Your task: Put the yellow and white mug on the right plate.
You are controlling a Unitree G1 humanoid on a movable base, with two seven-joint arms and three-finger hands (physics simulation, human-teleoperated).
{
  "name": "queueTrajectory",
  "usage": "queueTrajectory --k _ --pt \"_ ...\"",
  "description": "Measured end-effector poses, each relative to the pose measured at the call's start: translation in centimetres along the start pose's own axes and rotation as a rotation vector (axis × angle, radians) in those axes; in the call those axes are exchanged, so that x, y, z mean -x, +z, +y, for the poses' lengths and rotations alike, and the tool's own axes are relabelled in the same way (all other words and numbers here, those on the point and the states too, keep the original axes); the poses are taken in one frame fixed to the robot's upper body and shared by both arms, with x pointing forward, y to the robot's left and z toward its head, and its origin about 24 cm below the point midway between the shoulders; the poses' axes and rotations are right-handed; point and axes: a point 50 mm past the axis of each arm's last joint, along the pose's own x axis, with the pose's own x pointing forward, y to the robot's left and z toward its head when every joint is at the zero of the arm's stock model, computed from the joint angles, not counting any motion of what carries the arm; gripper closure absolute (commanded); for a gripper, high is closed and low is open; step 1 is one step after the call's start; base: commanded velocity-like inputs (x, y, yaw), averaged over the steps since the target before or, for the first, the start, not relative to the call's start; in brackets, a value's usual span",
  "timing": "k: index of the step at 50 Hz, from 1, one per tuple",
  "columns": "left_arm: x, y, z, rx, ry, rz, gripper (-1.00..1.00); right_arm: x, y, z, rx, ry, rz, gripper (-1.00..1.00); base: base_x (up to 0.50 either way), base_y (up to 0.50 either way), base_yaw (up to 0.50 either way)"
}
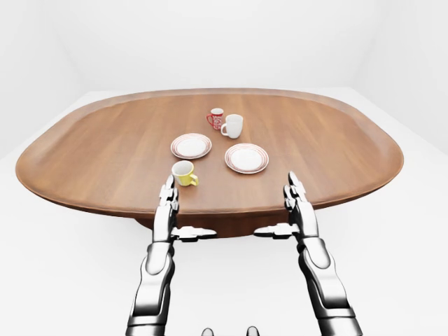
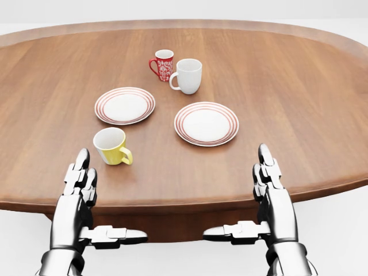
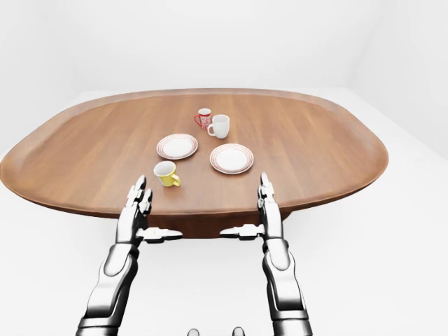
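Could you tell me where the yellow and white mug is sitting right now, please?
In the head view the yellow and white mug stands lower left on the wooden table, just below the left plate and above the left hand.

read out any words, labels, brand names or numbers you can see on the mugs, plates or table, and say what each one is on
No readable text anywhere.
Red mug: white pattern, too small to tell whether it is lettering.
Yellow and white mug, white mug, both plates, table: unmarked.

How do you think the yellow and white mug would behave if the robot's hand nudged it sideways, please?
The yellow and white mug stands upright on the table, so it would probably slide, not roll. It looks rigid and glossy, possibly slippery. Its handle may make it pivot.
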Motion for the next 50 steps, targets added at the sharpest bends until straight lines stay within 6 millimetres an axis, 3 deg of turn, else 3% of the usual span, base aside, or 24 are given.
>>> queueTrajectory --k 13,29,50 --pt "0.5 1.7 0.5 -0.001 -0.007 -0.021 -1.0 0.3 1.4 -0.5 0.002 -0.004 -0.021 -1.0 0.0 0.0 0.0" --pt "1.2 5.3 1.1 -0.009 -0.007 -0.172 -1.0 0.8 4.4 -0.9 0.01 -0.008 -0.139 -1.0 0.0 0.0 0.0" --pt "1.5 6.4 1.2 -0.014 -0.009 -0.22 -1.0 1.0 5.6 -1.2 0.004 -0.019 -0.191 -1.0 -0.07 -0.01 0.49"
